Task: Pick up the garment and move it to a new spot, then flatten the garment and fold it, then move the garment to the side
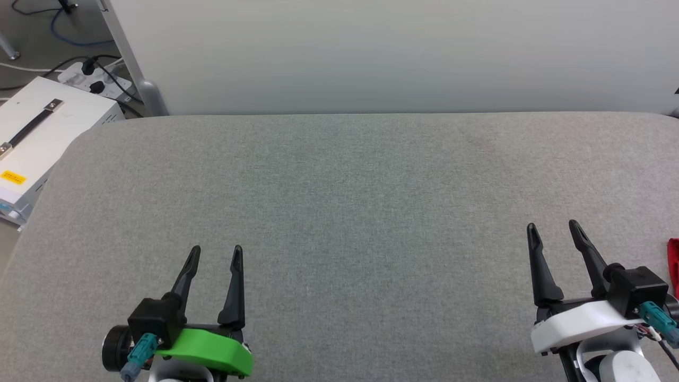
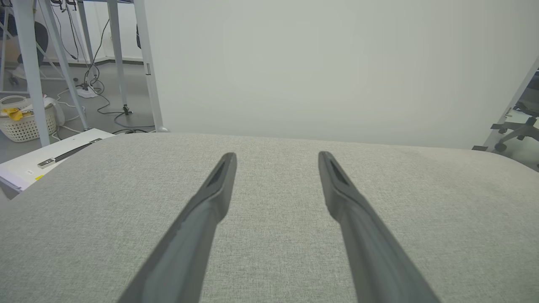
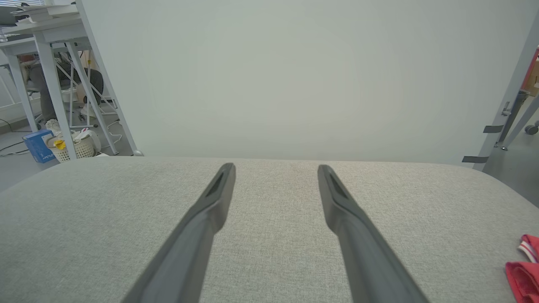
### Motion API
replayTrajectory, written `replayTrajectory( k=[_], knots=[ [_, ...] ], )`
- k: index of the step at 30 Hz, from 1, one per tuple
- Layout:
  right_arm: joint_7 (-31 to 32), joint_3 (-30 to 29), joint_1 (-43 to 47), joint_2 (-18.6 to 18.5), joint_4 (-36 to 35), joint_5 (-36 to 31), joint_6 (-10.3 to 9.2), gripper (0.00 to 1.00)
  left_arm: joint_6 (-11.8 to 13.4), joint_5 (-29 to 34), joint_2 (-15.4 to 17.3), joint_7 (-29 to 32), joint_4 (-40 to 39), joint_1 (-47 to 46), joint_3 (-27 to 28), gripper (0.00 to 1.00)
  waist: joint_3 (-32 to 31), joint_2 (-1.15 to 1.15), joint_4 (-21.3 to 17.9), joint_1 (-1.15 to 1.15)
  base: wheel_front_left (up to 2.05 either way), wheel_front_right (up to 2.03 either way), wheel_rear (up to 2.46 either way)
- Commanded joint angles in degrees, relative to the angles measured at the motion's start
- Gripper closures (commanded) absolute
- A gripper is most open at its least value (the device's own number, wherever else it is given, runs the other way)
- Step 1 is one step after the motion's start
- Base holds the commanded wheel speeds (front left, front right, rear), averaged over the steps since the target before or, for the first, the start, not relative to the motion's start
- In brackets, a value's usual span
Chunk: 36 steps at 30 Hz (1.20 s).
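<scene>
Above: my left fingers [image 1: 234, 286] and right fingers [image 1: 541, 265], both pairs spread apart, over the grey worktop [image 1: 339, 185]; the red garment [image 1: 673, 265] lies beyond my right fingers.

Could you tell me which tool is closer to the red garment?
The right tool, on the white mount; the garment lies just beside it, far from the green-mounted left tool.
</scene>
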Motion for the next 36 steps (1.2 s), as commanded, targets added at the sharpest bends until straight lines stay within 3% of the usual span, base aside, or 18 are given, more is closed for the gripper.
replayTrajectory(
  k=[1, 17, 18, 36],
  knots=[
    [-0.4, 0.1, 0.3, 0.2, 0.2, -0.7, -0.04, 0.0, -0.1, -0.1, -0.3, -0.3, -0.1, 1.0, 0.3, 0.0, 0.0, 0.59, 0.0, 0.0, 0.0, 0.0, 0.0],
    [-0.1, 0.5, 0.5, 0.3, 0.0, -0.7, -0.04, 0.0, -0.2, 0.1, -0.7, -0.3, 1.1, 1.4, -0.3, 0.0, 0.0, 0.59, -0.3, 0.0, 0.0, 0.0, 0.0],
    [-0.1, 0.5, 0.0, 0.2, 0.2, -0.3, 0.01, 1.0, 0.0, 0.0, -0.4, 0.1, 0.9, 0.2, -0.2, 1.0, 0.0, 0.0, -0.3, 0.0, 0.0, 0.0, 0.0],
    [1.5, 0.5, 0.1, 0.3, -0.3, -1.3, 0.0, 1.0, 0.9, 1.3, -0.4, 1.9, 0.2, -0.1, 0.0, 1.0, -0.1, 0.07, -0.2, 0.0, 0.0, 0.0, 0.0]
  ],
)
